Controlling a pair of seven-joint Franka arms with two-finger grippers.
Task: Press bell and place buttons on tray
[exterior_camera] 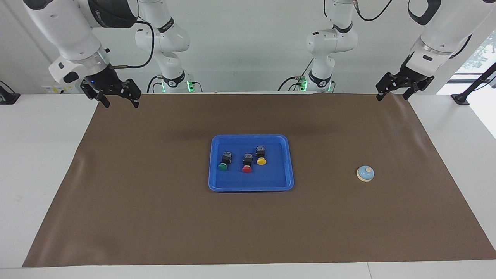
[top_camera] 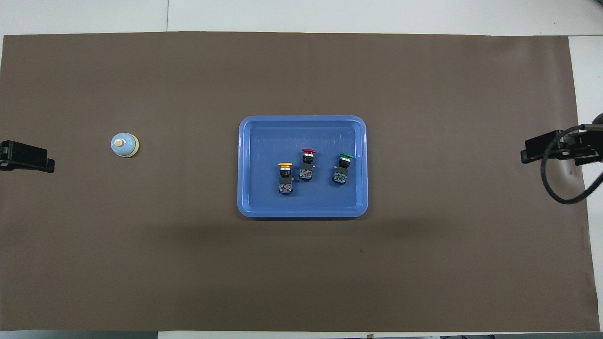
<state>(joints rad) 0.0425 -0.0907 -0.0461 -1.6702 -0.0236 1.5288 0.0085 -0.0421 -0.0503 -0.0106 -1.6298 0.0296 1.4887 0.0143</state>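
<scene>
A: Buttons status? Three are seen lying in the tray (exterior_camera: 288, 162): green button (exterior_camera: 224, 161), red button (exterior_camera: 247, 163), yellow button (exterior_camera: 260, 155). That part is judged done.

B: Bell (exterior_camera: 365, 173) is found on the brown mat (exterior_camera: 155, 217), toward the left arm's end; pressing cannot be confirmed. Left gripper (exterior_camera: 395, 92) and right gripper (exterior_camera: 112, 95) are held spread, empty, over the mat's left and right sides. No legible writing is noted.
</scene>
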